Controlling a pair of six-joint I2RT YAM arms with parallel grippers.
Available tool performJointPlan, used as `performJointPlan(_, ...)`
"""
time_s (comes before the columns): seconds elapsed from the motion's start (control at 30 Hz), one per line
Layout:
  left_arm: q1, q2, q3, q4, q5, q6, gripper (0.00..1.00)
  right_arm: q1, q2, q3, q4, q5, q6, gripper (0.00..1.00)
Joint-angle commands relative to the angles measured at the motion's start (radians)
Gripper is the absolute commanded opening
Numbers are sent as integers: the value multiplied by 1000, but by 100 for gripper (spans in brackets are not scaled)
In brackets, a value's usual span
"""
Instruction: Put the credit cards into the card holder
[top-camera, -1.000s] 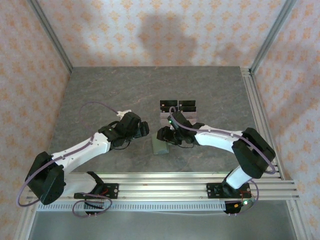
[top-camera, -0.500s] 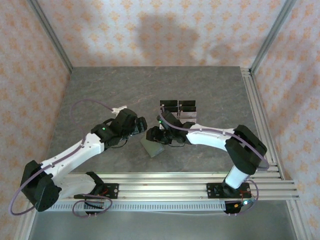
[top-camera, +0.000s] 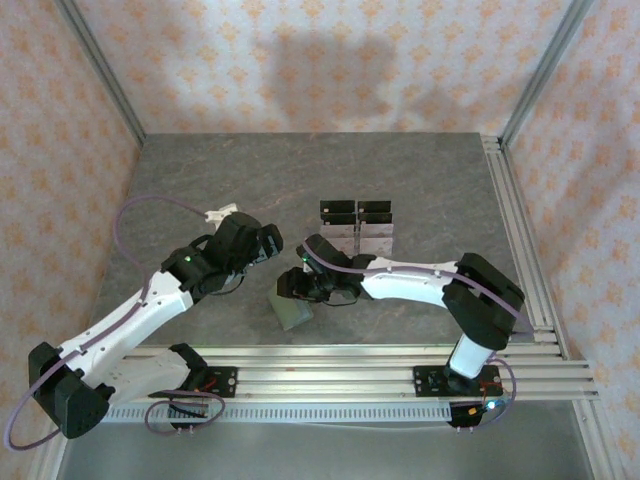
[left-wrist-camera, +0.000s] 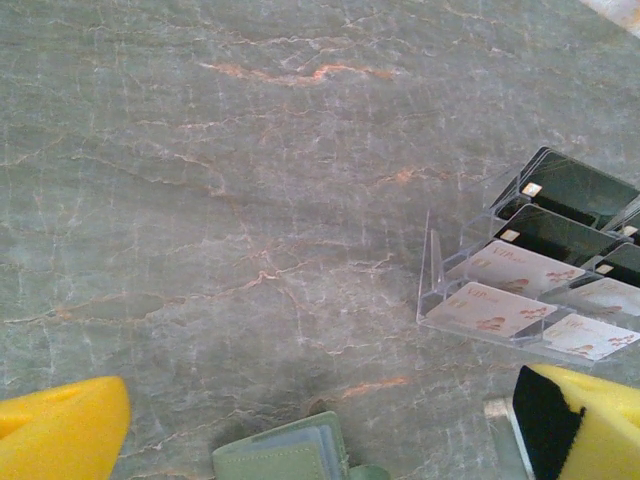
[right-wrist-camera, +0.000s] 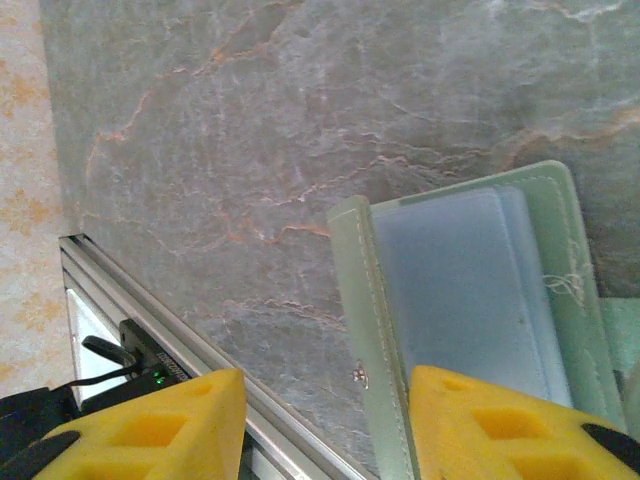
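Honestly this looks like barely started territory. All the credit cards (left-wrist-camera: 545, 270) I can see, black ones at the back and pale pinkish ones in front, are sitting in the tiers of the clear acrylic stand (top-camera: 357, 226). None has made it across yet. The card holder (right-wrist-camera: 470, 300) lies opened flat on the marble table (top-camera: 200, 190), near the front rail and just in front of the stand. Its pale slotted inside faces up and looks empty from what shows in the right wrist view. The right gripper (right-wrist-camera: 325, 395) is right over it, fingers about halfway apart, one yellow finger (right-wrist-camera: 490, 425) overlapping the holder's near corner. There's bare table between the other finger and the holder's edge, so I'd say it's touching or nudging rather than pinching. The left gripper (top-camera: 266, 244) hangs beside it, spread as wide as it goes and carrying nothing. So what's left is basically everything: pull each card off the stand and slide it into a slot.
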Motion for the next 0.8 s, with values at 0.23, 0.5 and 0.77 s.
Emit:
performJointPlan(0.23, 8, 36, 52, -36, -18, -2, 100, -58, 54, -16, 51, 27, 7, 46)
performJointPlan(0.5, 8, 54, 54, -36, -10, 4, 100, -89, -22, -45, 31, 15, -31, 46)
performJointPlan(0.77, 8, 80, 59, -41, -11, 17, 100, -90, -180, -24, -197, 126, -151, 46)
